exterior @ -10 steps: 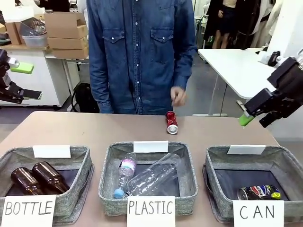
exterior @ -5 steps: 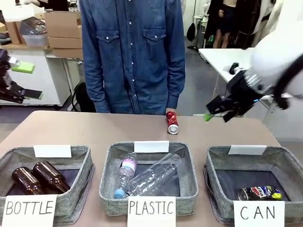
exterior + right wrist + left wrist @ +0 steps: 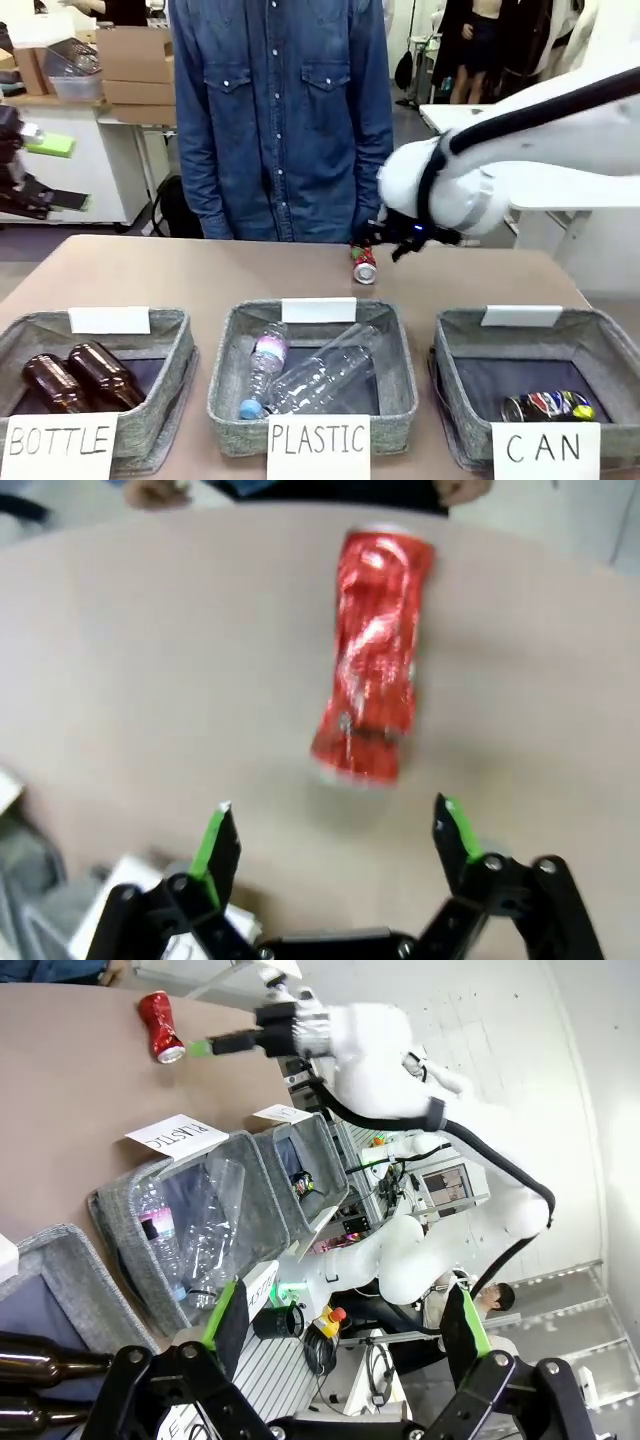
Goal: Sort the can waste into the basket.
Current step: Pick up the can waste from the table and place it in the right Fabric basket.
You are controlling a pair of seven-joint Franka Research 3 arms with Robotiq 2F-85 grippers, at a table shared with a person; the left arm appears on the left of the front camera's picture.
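A crushed red can [image 3: 363, 262] lies on its side near the table's [image 3: 150, 280] far edge, just in front of a person in a denim shirt [image 3: 280, 110], its long axis running roughly from 12 to 6 o'clock across the table. In the right wrist view the can sits at 12 o'clock from the right gripper [image 3: 335, 845], a little apart from the green-padded fingers [image 3: 216, 842], which stand wide open and empty and are spread across the can's width, not along its length. That alignment suggests a straight advance would bring the jaws to either side of the body. From the front, the right gripper [image 3: 385, 240] hovers at about 2 o'clock of the can, close beside it. The left gripper [image 3: 345, 1325], also open and empty, hangs well apart over the basket side, so the right arm is plainly nearer. A black can [image 3: 548, 406] already rests in the basket marked "CAN" [image 3: 590, 345], at about 4 o'clock from the red one.
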